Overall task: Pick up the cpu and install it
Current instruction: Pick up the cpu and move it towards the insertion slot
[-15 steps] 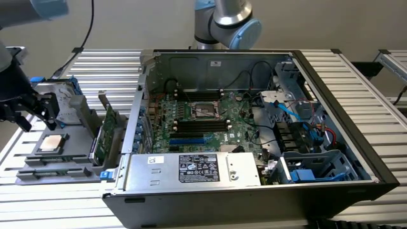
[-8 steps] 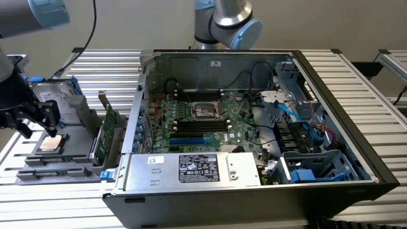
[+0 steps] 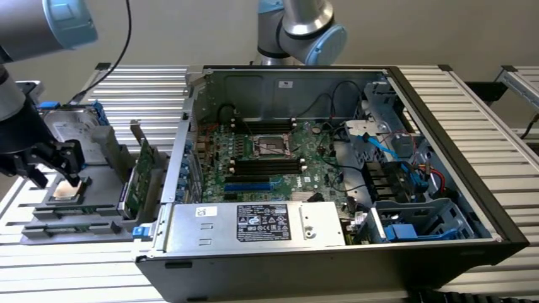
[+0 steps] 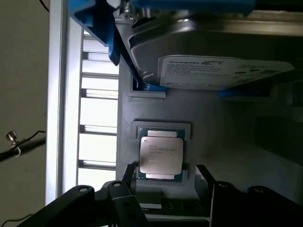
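Claw (image 3: 57,169) first: in the exterior view it hangs at that view's left, over the grey tray (image 3: 101,165) beside the open case (image 3: 337,259), fingers spread and pointing down at the cpu (image 3: 67,189). The cpu sits flat in a pocket of the tray, nowhere near the socket (image 3: 271,146) on the board inside the case. The drive (image 3: 72,123) stands in the tray just behind it. Count here: one cpu, one drive, one socket, plus another arm (image 3: 307,31) behind the case. In the wrist view the claw (image 4: 165,170) is spread, one finger either side of the cpu (image 4: 161,156), and nothing is pinched yet. One finger (image 4: 129,174) looks right beside the chip's edge and the other is a bit off it. The drive (image 4: 222,71) is close past the cpu, label showing. Two fingers, one chip. My guess on handling: light, stiff and thin, with a smooth metal lid and probably a delicate underside, so I'd take it by two opposite edges and squeeze gently.
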You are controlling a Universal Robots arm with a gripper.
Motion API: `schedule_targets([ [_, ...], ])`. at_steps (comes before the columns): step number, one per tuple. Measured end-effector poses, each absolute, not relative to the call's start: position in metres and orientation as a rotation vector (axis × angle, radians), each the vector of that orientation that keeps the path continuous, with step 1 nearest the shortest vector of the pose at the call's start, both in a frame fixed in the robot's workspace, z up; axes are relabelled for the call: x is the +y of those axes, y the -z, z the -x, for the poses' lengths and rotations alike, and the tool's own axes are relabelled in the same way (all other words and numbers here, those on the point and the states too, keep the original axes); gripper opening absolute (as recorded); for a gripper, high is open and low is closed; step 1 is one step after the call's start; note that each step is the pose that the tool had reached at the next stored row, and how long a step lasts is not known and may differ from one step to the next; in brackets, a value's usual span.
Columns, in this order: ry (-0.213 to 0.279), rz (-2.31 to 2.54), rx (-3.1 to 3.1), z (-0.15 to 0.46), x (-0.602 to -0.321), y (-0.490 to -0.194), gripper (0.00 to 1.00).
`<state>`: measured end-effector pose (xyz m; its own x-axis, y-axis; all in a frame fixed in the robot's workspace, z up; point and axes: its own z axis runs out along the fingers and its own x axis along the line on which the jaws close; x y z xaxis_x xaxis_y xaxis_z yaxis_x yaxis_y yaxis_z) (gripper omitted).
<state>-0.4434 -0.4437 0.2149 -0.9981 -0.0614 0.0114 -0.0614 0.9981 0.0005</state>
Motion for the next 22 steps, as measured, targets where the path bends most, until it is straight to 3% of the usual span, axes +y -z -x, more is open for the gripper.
schedule_targets([
  [22,-0.004,-0.04,-3.13,0.445,-0.439,-0.195,0.62],
])
